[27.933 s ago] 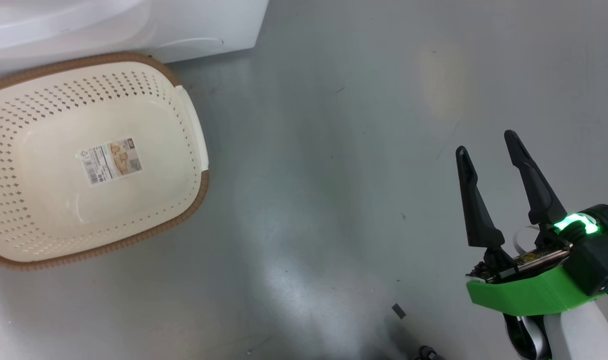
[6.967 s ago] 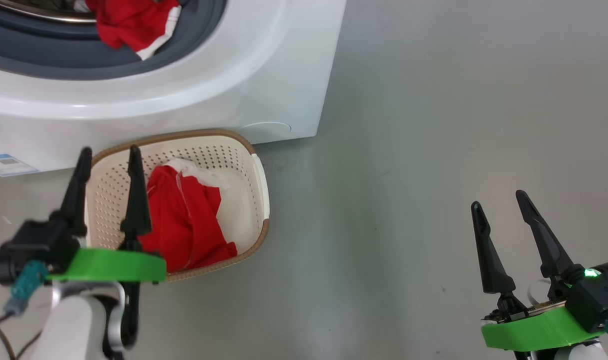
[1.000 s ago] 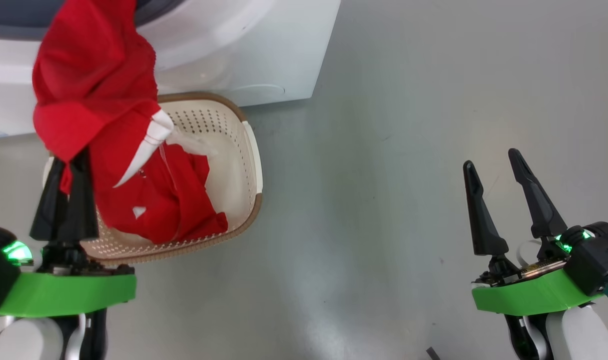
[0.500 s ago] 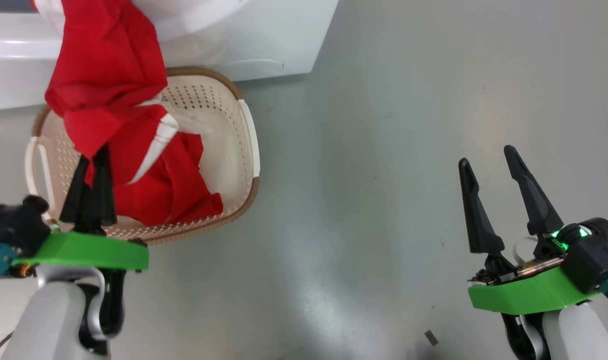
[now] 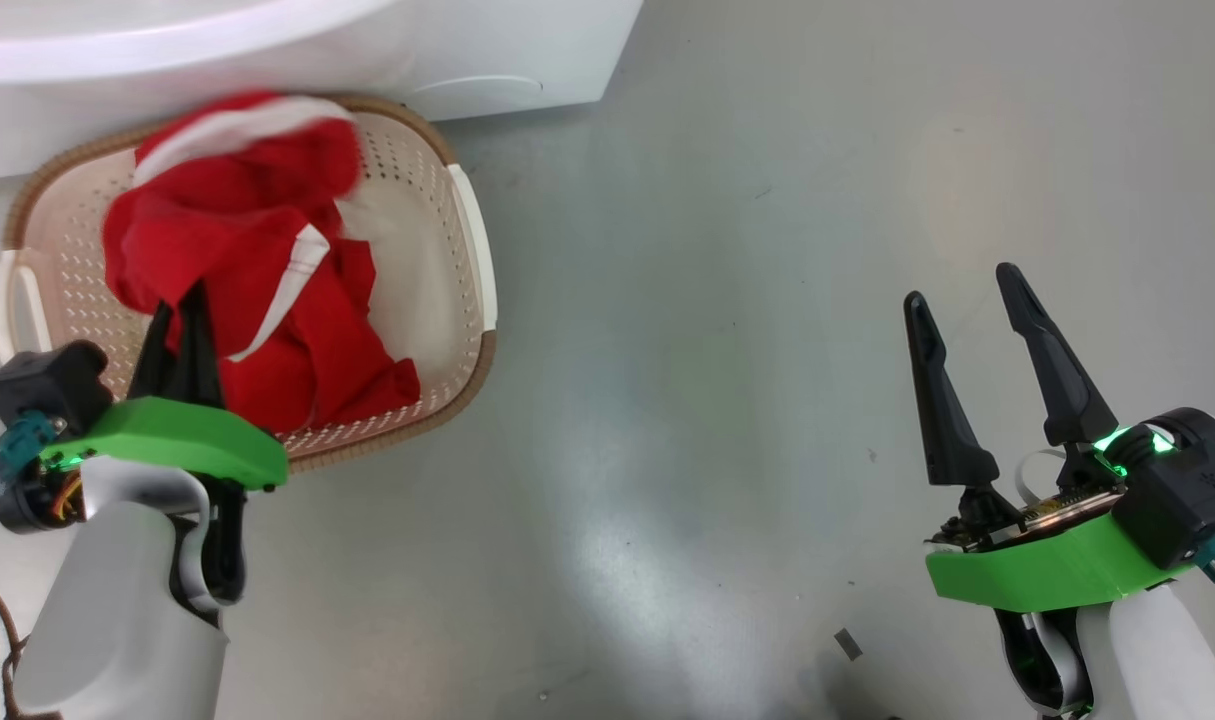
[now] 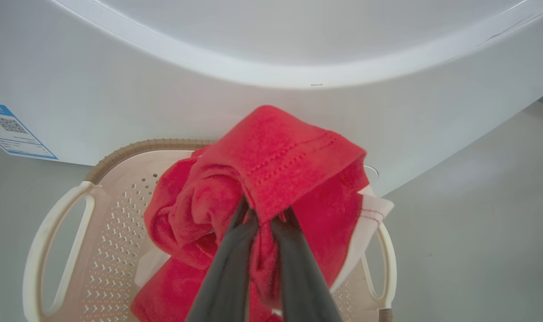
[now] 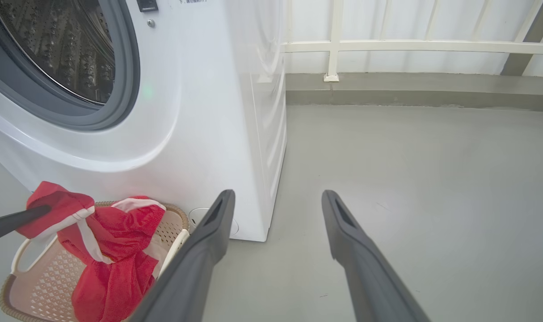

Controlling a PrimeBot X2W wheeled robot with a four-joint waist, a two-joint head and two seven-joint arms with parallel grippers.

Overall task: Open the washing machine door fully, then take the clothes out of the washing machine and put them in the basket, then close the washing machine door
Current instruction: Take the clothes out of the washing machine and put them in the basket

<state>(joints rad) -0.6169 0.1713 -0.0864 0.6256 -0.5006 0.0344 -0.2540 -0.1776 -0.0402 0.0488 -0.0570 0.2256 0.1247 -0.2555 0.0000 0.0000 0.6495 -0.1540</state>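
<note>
We see our left gripper [image 5: 179,325] at the lower left of the head view, with its two dark fingers pressed together on a fold of the clothes [image 5: 257,290]. In the left wrist view the same gripper [image 6: 264,217] is clamped on the red fabric, and the garment hangs over the finger tips and hides them. The held piece is lifted a little above the basket [image 5: 472,260], and its lower part touches the other red and white fabric that lies inside. The basket stands on the grey floor [image 5: 717,350], just in front of the washing machine [image 5: 267,40] and very close to its white front panel. In the left wrist view a small blue label [image 6: 12,132] is on that panel, to the left of the basket. Our right gripper [image 5: 962,290] is well apart from the basket, above bare floor at the lower right, with its jaws wide apart and nothing between them. In the right wrist view the steel drum [image 7: 65,49] and the grey rubber ring [image 7: 128,80] of the machine are uncovered, and we see no red fabric in the part of the drum that shows.
</note>
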